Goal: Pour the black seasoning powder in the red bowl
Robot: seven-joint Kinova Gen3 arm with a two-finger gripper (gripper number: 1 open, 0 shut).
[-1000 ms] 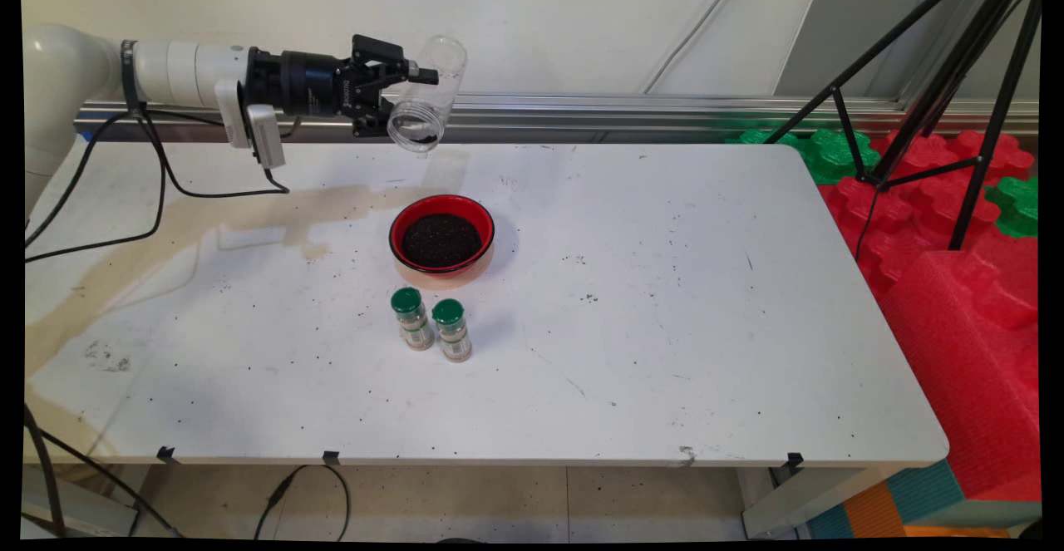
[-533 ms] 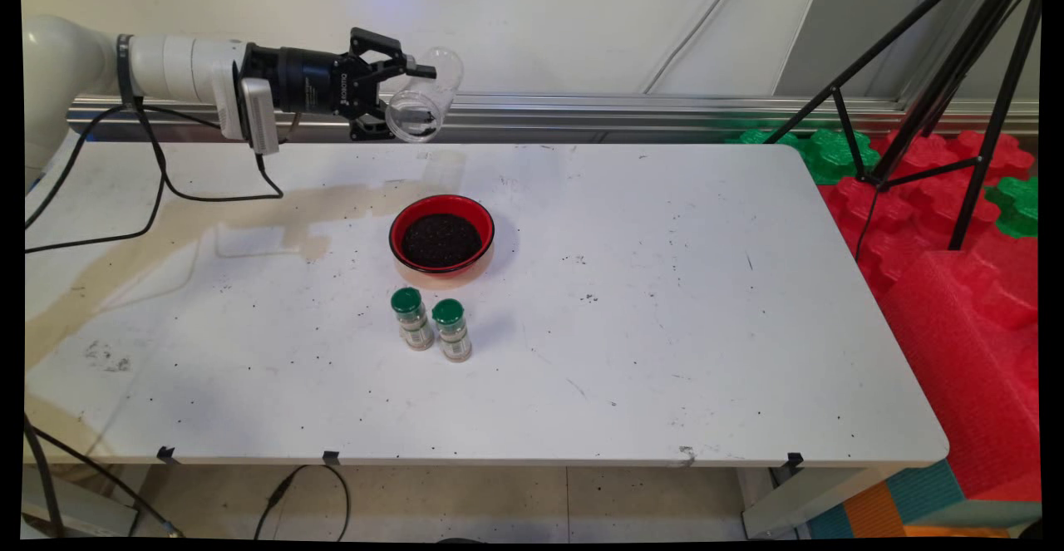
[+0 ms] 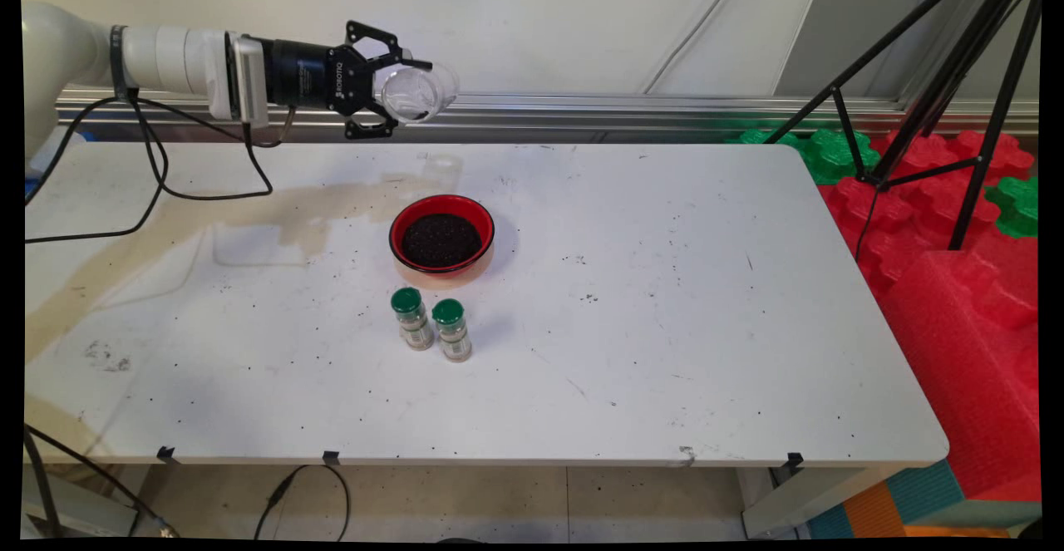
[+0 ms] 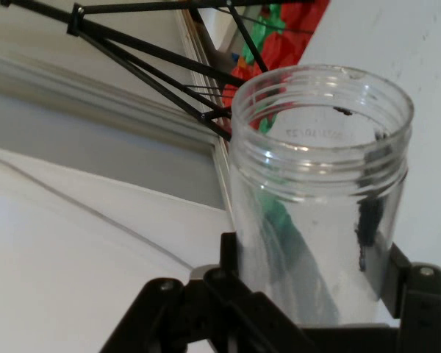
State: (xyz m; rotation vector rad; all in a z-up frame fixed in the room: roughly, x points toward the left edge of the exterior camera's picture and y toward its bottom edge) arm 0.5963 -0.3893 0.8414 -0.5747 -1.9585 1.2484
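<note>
Black two-finger gripper [image 3: 397,92] clamped on a clear, lidless plastic jar with a threaded neck [image 3: 418,94], held in the air above the far edge of the white table [image 3: 665,351].

The arm reaches in horizontally from the left, and the jar lies roughly on its side with its open mouth turned toward the camera. In the hand view the gripper [image 4: 312,294] has a finger pressed against each side of the jar [image 4: 320,191], whose inner wall carries a few dark specks and a dark smear. Nearer the camera, a round red bowl filled with dark granules [image 3: 441,234] rests on the table. Just in front of it two small green-capped spice bottles [image 3: 431,324] stand upright side by side.
</note>
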